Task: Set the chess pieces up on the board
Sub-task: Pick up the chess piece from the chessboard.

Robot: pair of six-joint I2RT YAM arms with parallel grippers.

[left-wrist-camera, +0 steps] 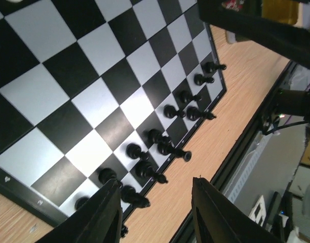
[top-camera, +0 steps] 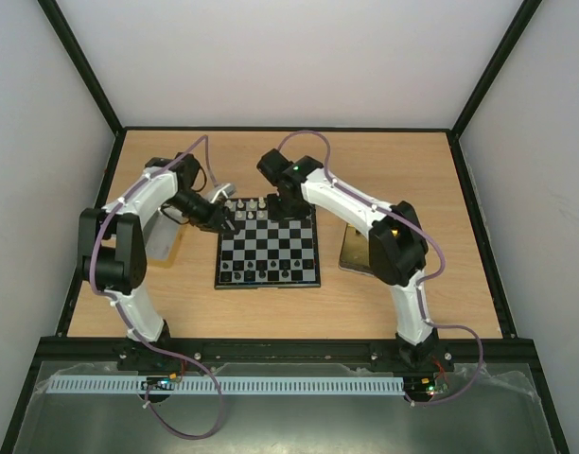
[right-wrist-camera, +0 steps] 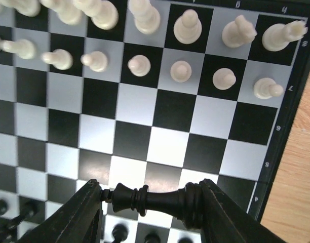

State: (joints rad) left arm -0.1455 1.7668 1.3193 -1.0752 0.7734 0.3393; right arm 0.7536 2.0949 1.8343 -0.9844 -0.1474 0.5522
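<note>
One black piece clamped lying sideways in the right gripper, hanging low above the board, nearer the white side. Left gripper part open, holding nothing, over the black pieces at the board's edge. White pieces standing in two rows on the far side. Tip the wrist so the base points down before lowering. Aim for a vacant square in the black rows, dead centre. Come straight down, clear of neighbours. Open only once the base sits flat; otherwise expect a topple or a roll.
</note>
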